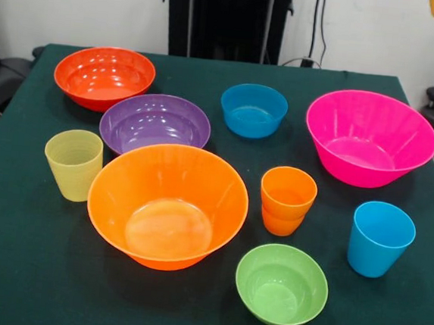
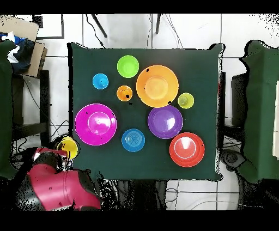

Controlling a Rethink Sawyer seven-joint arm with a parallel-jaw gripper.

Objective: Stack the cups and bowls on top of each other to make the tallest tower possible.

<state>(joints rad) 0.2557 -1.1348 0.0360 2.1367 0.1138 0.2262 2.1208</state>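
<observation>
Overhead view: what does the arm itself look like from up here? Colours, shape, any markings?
In the overhead view the arm is a bulky, rounded body, glossy red to magenta with black sections at its joints and underside. No markings or cables on it can be made out. The claw itself is not distinguishable, and the front view shows none of the arm's body.

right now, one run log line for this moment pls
stack: not started | yellow cup: at claw, off table edge | bowls, other cups: separate on table | grip: unclear

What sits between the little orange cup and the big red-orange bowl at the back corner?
The purple plastic bowl lies between the small orange plastic cup and the red-orange plastic bowl; both views show it.
</observation>
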